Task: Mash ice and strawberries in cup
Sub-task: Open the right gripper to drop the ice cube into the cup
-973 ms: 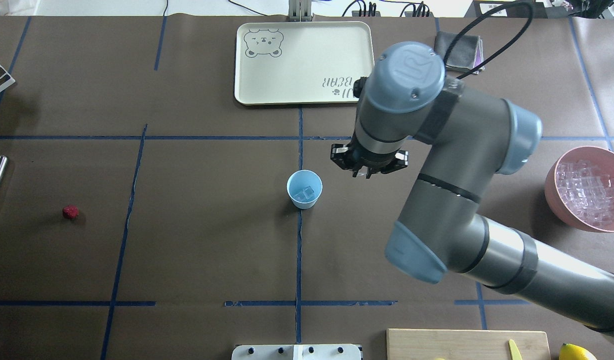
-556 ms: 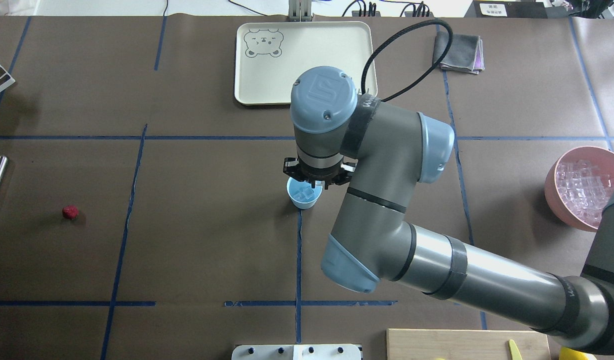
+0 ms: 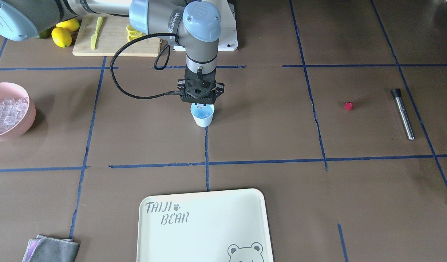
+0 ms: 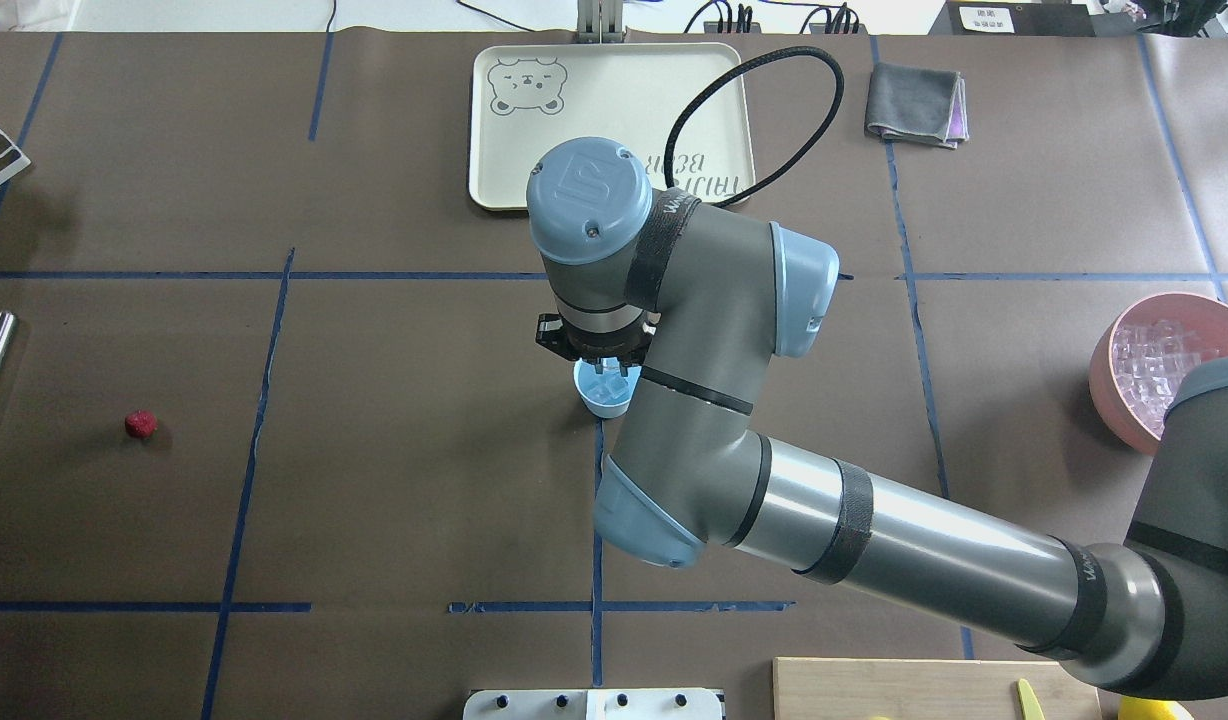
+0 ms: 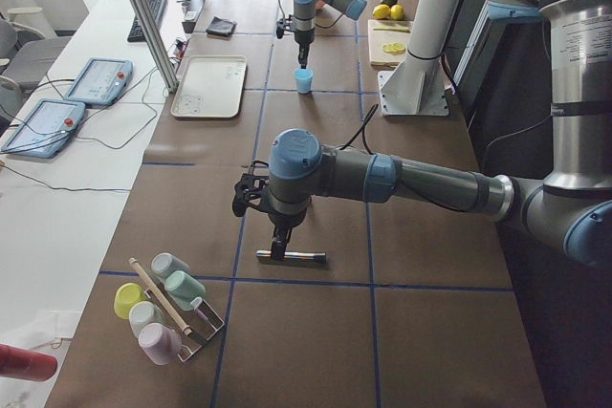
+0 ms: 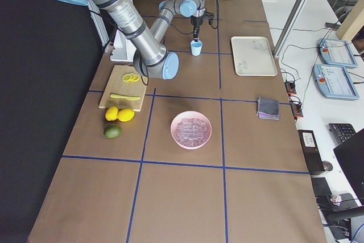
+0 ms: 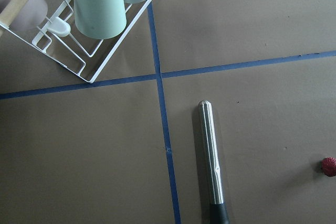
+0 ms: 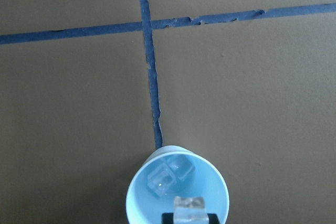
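Observation:
The pale-blue cup stands at the table's middle with two ice cubes inside. My right gripper hangs straight down just over the cup's mouth, shut on one more ice cube. The strawberry lies alone on the table, far toward the robot's left. My left gripper shows only in the exterior left view, hovering above a steel muddler; I cannot tell if it is open or shut.
A pink bowl full of ice sits at the right edge. A cream tray and grey cloth lie at the far side. Cutting board, lemons and a wire rack of cups are also present.
My right arm has swung left, from beside the cup to directly over its mouth, and lowered the gripper toward it. The strawberry and cup have not moved.

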